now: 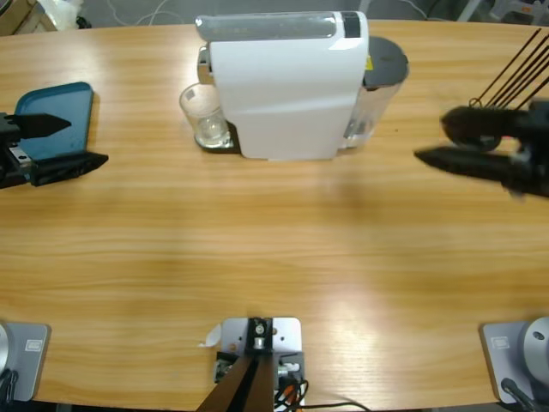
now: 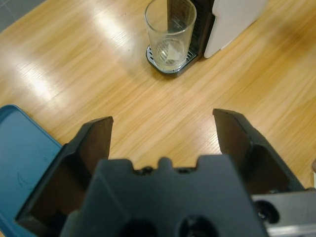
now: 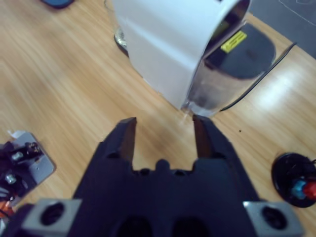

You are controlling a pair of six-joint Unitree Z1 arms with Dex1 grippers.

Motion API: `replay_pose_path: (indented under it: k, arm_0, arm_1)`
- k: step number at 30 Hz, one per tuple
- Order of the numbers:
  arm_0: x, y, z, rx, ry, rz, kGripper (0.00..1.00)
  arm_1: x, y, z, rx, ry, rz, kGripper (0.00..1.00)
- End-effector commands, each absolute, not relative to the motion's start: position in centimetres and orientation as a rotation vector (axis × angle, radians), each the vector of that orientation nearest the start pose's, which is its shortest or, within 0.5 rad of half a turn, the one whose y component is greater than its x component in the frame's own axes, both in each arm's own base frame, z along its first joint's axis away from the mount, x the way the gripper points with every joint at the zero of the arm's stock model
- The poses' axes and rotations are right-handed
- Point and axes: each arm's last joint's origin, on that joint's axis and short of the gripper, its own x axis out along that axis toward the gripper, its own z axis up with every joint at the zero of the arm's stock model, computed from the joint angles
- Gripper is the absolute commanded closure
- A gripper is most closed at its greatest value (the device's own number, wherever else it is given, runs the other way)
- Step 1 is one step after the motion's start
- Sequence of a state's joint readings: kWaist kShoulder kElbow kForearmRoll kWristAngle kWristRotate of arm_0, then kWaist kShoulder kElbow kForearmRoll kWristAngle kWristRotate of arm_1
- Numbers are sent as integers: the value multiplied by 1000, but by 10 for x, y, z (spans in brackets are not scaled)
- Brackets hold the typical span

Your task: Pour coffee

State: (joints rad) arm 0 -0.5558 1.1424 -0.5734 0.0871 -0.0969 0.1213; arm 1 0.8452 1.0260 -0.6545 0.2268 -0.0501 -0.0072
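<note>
A white coffee machine [image 1: 287, 86] stands at the back middle of the table. An empty clear glass [image 1: 202, 114] sits on its drip tray [image 2: 166, 65] at the machine's left end; in the left wrist view the glass [image 2: 170, 30] is straight ahead and some way off. My left gripper [image 1: 86, 141] is at the far left, open and empty, pointing toward the glass. My right gripper [image 1: 433, 142] hovers at the right, open and empty, and faces the machine's grey water tank [image 3: 227, 74].
A blue tray [image 1: 58, 110] lies at the left edge under and behind the left gripper. A small black object [image 3: 295, 180] with red and blue parts sits on the table in the right wrist view. Black rods [image 1: 515, 73] slant in at the upper right.
</note>
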Motion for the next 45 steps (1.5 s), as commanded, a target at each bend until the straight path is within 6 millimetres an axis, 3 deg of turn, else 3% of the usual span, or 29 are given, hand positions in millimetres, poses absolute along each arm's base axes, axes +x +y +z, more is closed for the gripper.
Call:
replay_pose_path:
  k: [1, 9, 19, 45]
  arm_0:
    - [146, -98, 265, 254, 667, -704, 119]
    - [141, -95, 265, 257, 616, -710, 115]
    - [126, -97, 264, 267, 588, -768, 115]
    - [129, -103, 260, 277, 607, -786, 115]
  arm_1:
    - [72, 82, 276, -233, 500, 815, 0]
    - [77, 87, 263, -248, 527, 807, 0]
    - [77, 86, 263, -248, 525, 805, 0]
    - [78, 88, 261, -248, 533, 806, 0]
